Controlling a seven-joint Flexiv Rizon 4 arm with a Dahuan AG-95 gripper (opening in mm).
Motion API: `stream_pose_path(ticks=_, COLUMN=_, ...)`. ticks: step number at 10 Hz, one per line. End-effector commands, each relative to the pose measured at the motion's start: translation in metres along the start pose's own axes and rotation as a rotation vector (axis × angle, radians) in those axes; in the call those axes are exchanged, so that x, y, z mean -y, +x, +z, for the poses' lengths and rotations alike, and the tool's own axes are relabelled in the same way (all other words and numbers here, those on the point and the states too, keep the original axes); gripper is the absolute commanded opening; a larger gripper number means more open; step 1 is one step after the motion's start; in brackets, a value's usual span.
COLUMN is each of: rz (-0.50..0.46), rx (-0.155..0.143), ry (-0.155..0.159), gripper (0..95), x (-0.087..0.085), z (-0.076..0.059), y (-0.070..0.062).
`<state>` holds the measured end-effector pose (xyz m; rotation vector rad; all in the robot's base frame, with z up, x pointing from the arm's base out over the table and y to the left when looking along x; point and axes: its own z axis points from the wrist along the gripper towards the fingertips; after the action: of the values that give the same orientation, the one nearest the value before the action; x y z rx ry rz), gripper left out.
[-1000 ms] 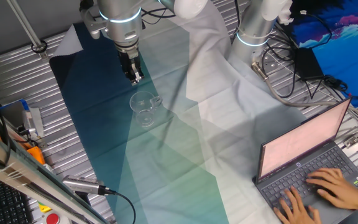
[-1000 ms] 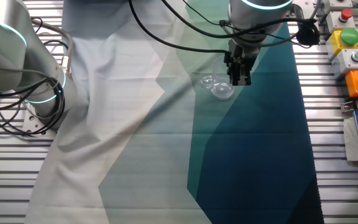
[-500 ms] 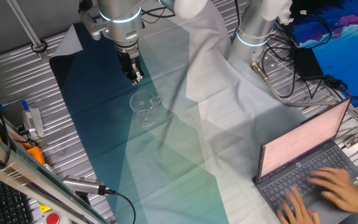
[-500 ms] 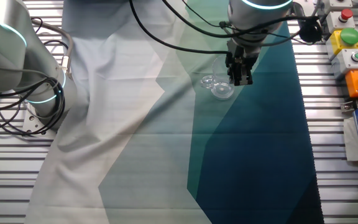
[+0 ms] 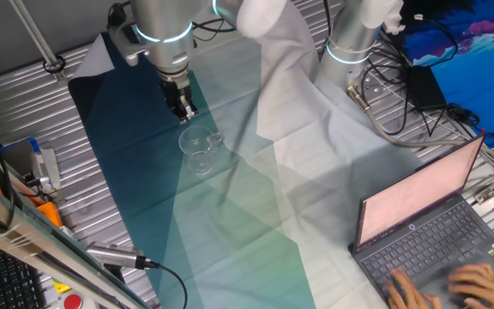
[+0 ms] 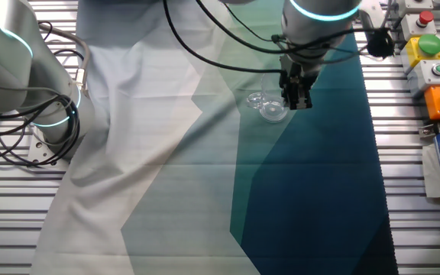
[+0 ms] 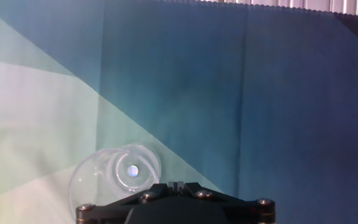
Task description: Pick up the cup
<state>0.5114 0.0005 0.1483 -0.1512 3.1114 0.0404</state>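
Clear cup (image 5: 197,150) sits upper left of centre on the cloth-covered desk (image 5: 230,223), just below the empty claw (image 5: 184,112); claw opening unclear. Light, slippery, probably fragile; grip across the rim

From my console I see a ribbed metal table (image 5: 24,94) draped with a cloth (image 5: 230,215) in teal, pale green and white panels, creased at the white end. A laptop (image 5: 427,223) sits open at one corner, its screen glowing pink. Black cables (image 5: 401,86) coil on the slats nearby. Opposite, a control box (image 6: 426,53) carries red and green buttons. Light is even and bright, with soft shadows across the fabric.
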Motion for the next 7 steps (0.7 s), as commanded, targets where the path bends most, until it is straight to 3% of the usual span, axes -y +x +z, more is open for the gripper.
stream_pose_path(ticks=1, rz=-0.113, rx=0.0, ry=0.016, gripper=0.0, x=0.0, z=0.0, y=0.0)
stream_pose_path(ticks=4, rz=-0.084, rx=0.005, ry=-0.018, gripper=0.0, x=0.004, z=-0.004, y=-0.01)
stream_pose_path(ticks=5, rz=-0.069, rx=0.01, ry=-0.051, gripper=57.0, x=0.003, z=-0.007, y=-0.012)
stream_pose_path(ticks=6, rz=-0.069, rx=0.013, ry=-0.052, gripper=76.0, x=0.002, z=-0.01, y=-0.012)
stream_pose_path(ticks=7, rz=-0.064, rx=0.016, ry=-0.061, gripper=76.0, x=0.002, z=-0.012, y=-0.012)
